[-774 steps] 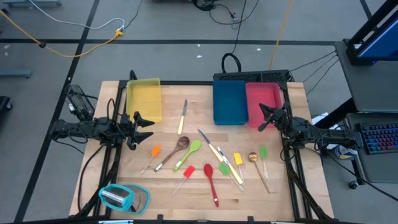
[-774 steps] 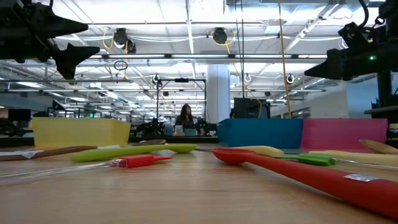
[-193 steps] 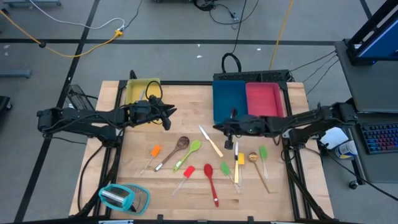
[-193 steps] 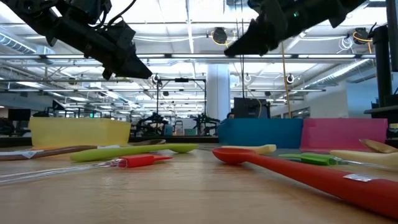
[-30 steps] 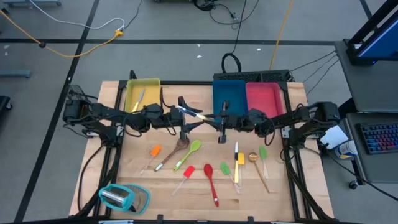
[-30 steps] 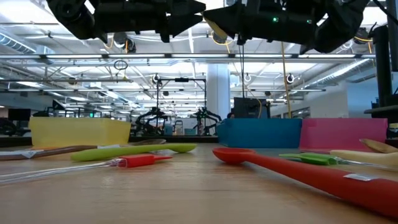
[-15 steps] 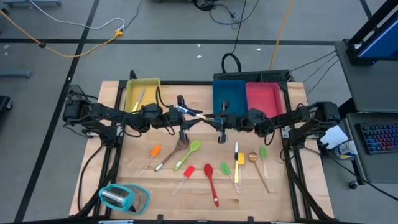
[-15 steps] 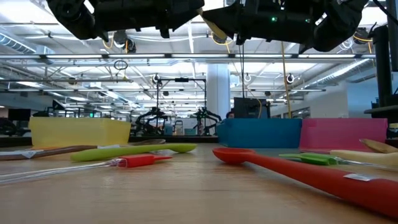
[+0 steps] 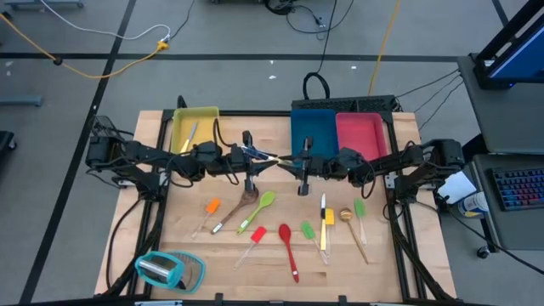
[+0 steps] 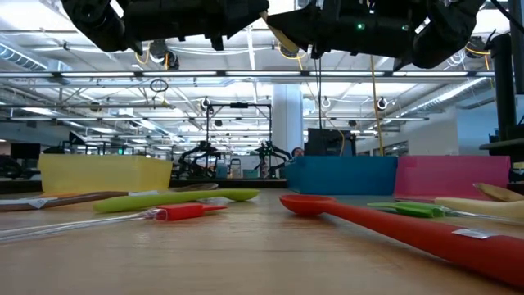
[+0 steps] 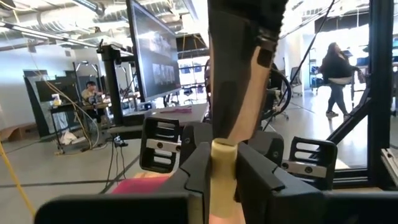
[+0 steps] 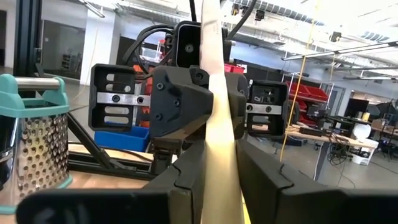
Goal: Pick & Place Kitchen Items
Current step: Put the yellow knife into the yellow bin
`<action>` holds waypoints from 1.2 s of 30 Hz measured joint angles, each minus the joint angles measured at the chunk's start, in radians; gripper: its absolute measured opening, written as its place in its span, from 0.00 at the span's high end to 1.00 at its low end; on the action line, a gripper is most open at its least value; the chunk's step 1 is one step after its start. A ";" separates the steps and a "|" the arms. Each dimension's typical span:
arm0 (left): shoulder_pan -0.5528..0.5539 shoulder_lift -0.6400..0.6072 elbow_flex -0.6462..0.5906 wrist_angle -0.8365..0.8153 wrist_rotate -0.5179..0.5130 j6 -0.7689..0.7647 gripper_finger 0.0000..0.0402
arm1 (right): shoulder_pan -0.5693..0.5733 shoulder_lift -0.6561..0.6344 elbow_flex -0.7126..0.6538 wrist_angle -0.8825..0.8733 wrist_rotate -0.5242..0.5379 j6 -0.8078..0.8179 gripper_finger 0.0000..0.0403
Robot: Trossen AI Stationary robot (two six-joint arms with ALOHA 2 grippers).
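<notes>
Level with the wooden table (image 10: 246, 254), the nearest thing is a red spoon (image 10: 385, 225), its bowl near the middle and its handle running toward the front right corner. Behind it lie a green-headed spatula (image 10: 413, 211) and, at the right edge, pale wooden handles (image 10: 483, 205). On the left half a light green spoon (image 10: 172, 199) lies lengthwise, with a red-headed spatula (image 10: 184, 212) just in front of it and a brown wooden spoon (image 10: 57, 201) toward the left edge. Along the far edge stand a yellow tray (image 10: 105, 174) on the left and a blue tray (image 10: 342, 174) beside a pink tray (image 10: 452, 176) on the right. Two dark arms meet overhead with a pale utensil (image 10: 278, 33) between them.
</notes>
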 joint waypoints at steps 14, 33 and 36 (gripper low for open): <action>0.000 -0.026 0.000 -0.224 -0.245 -0.055 0.87 | 0.031 -0.012 -0.001 -0.232 0.278 -0.082 0.57; 0.257 -0.381 0.000 -1.234 -0.488 -0.557 0.87 | 0.088 -0.012 -0.001 -0.325 0.318 -0.107 0.54; 0.324 -0.381 -0.001 -1.349 -0.488 -0.614 0.87 | 0.088 -0.012 -0.001 -0.329 0.318 -0.106 0.54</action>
